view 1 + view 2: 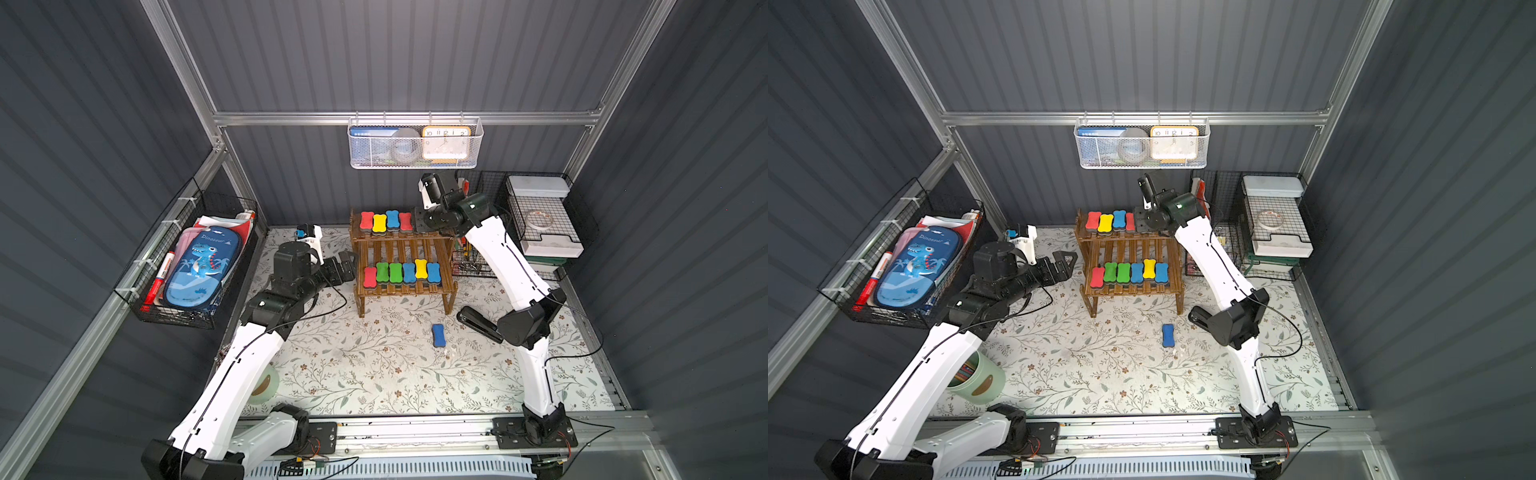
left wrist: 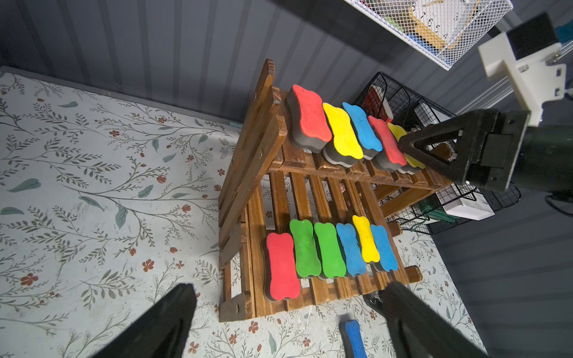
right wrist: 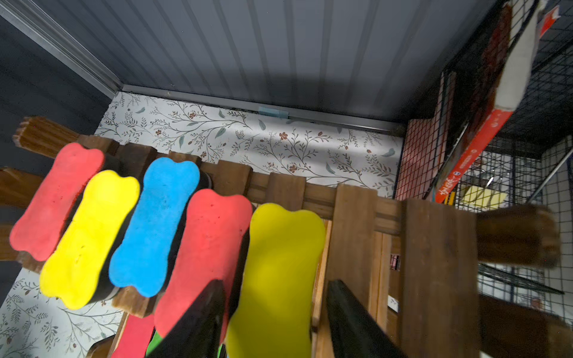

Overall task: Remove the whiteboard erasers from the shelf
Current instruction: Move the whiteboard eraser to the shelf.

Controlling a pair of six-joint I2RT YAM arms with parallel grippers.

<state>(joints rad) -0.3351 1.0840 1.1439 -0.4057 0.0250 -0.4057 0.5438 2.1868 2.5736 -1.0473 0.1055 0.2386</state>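
A brown two-tier slatted shelf (image 1: 401, 249) stands at the middle of the back edge of a flower-patterned worktop (image 1: 374, 374). It carries bone-shaped whiteboard erasers (image 1: 392, 219) in red, yellow, blue and green. Five sit side by side on the upper tier and six on the lower tier. Each lies with its long axis running front to back across the slats. One blue eraser (image 1: 438, 335) is already off the shelf, lying on the worktop just in front of the shelf's right front leg.

The right gripper (image 3: 276, 285) reaches down over the right end of the upper tier. Its jaws stand partly apart, one on each side of the last yellow eraser (image 3: 285, 241). They line up along its long axis, so they span its narrow width. One finger sits at the seam with the neighbouring red eraser (image 3: 204, 248), which lies just beside the yellow one. Whether the jaws press the foam yet cannot be told.

The left gripper (image 1: 345, 266) hovers just off the shelf's left side at about the height of the lower tier, jaws spread wide and holding nothing, pointing toward the shelf.

The step in hand looks like taking the yellow eraser, and the right arm is much the nearer one. The coming move likely depends on squeezing across that narrow width and lifting without dragging the red neighbour. The left arm is nearer the lower red eraser (image 2: 282, 266) at the left end of the lower tier
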